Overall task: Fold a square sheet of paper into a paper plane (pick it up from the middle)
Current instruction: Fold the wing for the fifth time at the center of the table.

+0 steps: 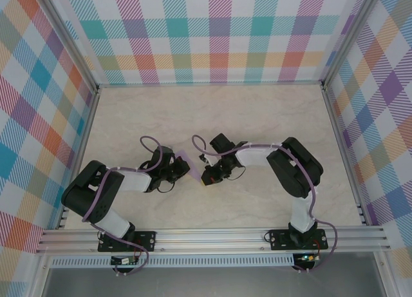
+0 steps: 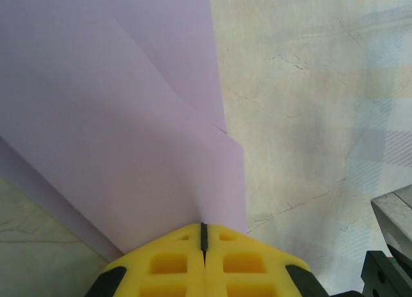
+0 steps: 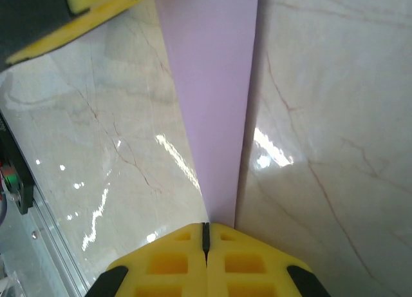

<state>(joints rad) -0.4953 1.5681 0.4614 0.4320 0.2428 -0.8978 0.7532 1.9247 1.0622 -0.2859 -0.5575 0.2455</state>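
- Pinches the lavender sheet of paper (image 1: 189, 160) from the left with the left end effector (image 1: 179, 170), yellow fingers (image 2: 168, 261) pressed together on the paper's near corner.
- Grips the same sheet from the other side with the right end effector (image 1: 207, 175), its yellow pads likewise clamped on a narrow tip of the paper.
- Sits near the middle of the pale marble worktop (image 1: 257, 116), stretched between the two end effectors, which face each other close together.
- In the left wrist view: spreads up and left from the left end effector (image 2: 203, 227) as a broad, already folded sheet of paper (image 2: 122, 123), one layer over another, with a slanted flap edge crossing it and a straight right edge against the worktop (image 2: 309, 116).
- In the right wrist view: runs as a slim lavender strip (image 3: 215, 84) from the right end effector (image 3: 205, 227) up toward the left end effector (image 3: 96, 13) at the top left corner.
- Throws a soft shadow beside the strip onto the glossy worktop (image 3: 335, 129).
- Cannot tell whether any part of the paper touches the worktop.
- Bordered by pastel checked walls (image 1: 212, 33) on three sides.
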